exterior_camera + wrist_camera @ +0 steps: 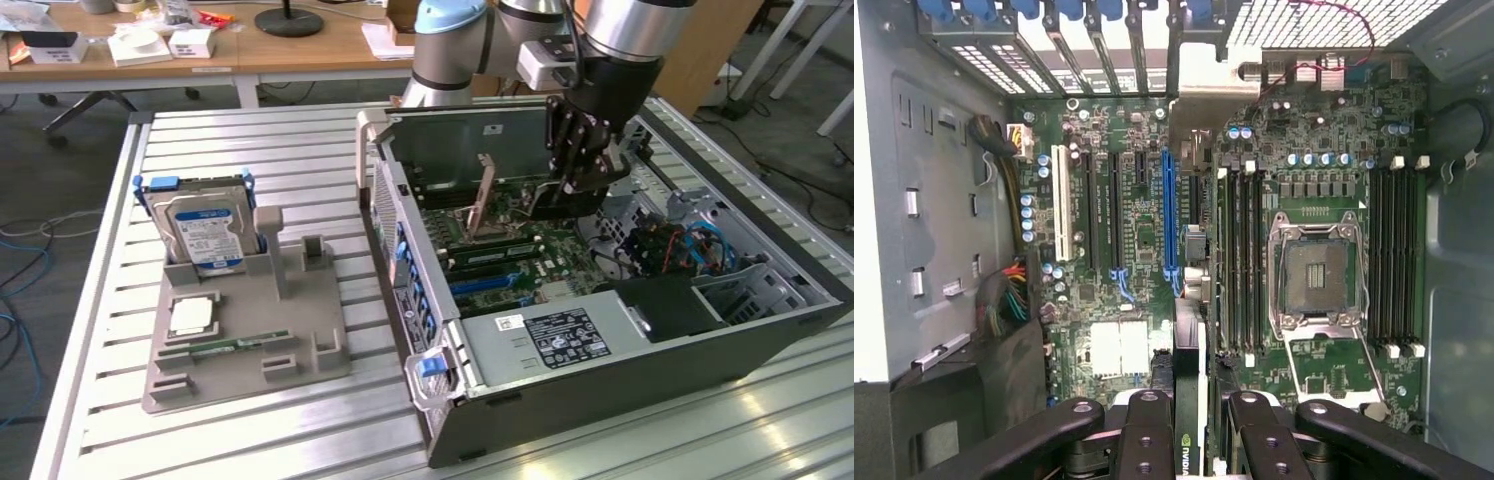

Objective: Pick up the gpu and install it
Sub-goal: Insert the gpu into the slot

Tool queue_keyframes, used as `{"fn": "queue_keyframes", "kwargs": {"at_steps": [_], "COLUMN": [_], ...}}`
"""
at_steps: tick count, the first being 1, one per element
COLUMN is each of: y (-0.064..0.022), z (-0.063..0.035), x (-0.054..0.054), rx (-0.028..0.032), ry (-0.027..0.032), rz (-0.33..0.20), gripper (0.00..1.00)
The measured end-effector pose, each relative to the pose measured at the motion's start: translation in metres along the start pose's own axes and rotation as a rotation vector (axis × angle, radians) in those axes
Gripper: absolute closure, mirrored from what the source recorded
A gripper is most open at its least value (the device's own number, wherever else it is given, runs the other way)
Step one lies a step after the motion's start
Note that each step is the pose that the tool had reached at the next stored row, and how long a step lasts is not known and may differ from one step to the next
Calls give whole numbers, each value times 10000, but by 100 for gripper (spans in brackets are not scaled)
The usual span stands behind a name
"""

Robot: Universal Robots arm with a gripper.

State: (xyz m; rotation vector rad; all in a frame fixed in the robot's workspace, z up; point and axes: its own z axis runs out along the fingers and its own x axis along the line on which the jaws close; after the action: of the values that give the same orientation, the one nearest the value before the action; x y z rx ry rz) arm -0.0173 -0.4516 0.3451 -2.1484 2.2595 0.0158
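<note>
**Exterior view.** 1 arm reaches down into the open computer case (601, 370), which lies on its side on the table (267, 140). The tool (587, 185) hangs above the motherboard (521, 255), and the dark gpu (571, 203) hangs directly beneath it, clear of the board as far as I can judge. Well apart, toward the exterior view's left, 1 grey parts holder (307, 340) carries 1 hard drive (207, 235) standing upright, 1 square silver chip (192, 316) and 1 green memory stick (230, 346). None of them is near the tool.

**Wrist view.** The tool (1199, 450) is clamped on the gpu (1188, 400), 1 finger on each face. The card shows edge-on and runs straight away from the tool. What appears to be its pale bracket (1204, 85) sits at the far end, by the case's rear slot openings.

**Governing relation.** The card's long axis lies parallel to the 1 long blue slot (1169, 215). The card sits just beside that slot, on the side toward the 1 empty CPU socket (1316, 275). 1 white slot (1062, 205) lies farther off on the opposite side. I judge the card not yet seated.
</note>
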Motion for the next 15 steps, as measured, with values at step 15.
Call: {"fn": "queue_keyframes", "kwargs": {"at_steps": [15], "y": [0], "z": [44], "x": [1], "rx": [1], "ry": [-1], "rz": [0], "gripper": [74]}}
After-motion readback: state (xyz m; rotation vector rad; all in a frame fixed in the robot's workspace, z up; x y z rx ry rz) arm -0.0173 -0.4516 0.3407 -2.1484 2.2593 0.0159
